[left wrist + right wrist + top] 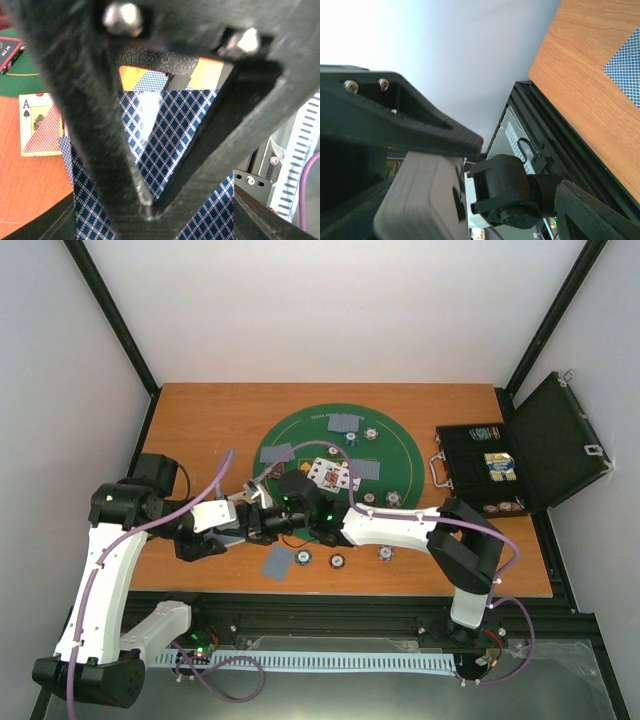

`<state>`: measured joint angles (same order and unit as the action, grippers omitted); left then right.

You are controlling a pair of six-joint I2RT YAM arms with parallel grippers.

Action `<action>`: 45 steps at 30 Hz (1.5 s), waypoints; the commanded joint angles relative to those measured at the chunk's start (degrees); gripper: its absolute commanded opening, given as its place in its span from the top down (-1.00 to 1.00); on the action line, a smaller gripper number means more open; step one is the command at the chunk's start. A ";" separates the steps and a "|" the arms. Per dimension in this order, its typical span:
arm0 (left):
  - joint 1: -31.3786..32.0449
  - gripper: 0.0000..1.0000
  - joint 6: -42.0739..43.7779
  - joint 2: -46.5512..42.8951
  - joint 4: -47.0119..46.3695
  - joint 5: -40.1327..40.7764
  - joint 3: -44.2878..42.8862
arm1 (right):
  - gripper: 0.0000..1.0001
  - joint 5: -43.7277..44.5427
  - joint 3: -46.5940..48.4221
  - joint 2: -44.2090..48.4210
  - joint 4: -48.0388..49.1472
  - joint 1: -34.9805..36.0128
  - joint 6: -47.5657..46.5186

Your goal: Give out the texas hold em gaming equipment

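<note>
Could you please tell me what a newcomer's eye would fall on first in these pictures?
The round green poker mat in the middle of the wooden table draws the eye first, with playing cards and chips on and around it. In the left wrist view, the left fingers are shut on a stack of blue-backed cards. At the table's right edge, a black case stands open.

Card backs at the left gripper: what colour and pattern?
Blue-and-white diamond lattice on the cards, clearest in left wrist view.
</note>
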<state>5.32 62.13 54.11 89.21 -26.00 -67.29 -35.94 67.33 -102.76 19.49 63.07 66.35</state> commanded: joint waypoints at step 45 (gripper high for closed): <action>-1.30 0.98 -2.12 2.32 -13.04 10.30 13.11 | 0.94 -3.86 -9.46 18.99 -32.82 -45.03 -24.15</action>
<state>5.37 61.14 55.07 82.98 -18.96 -57.30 -39.35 56.18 -81.80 -2.96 25.26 51.03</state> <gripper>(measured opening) 0.597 0.029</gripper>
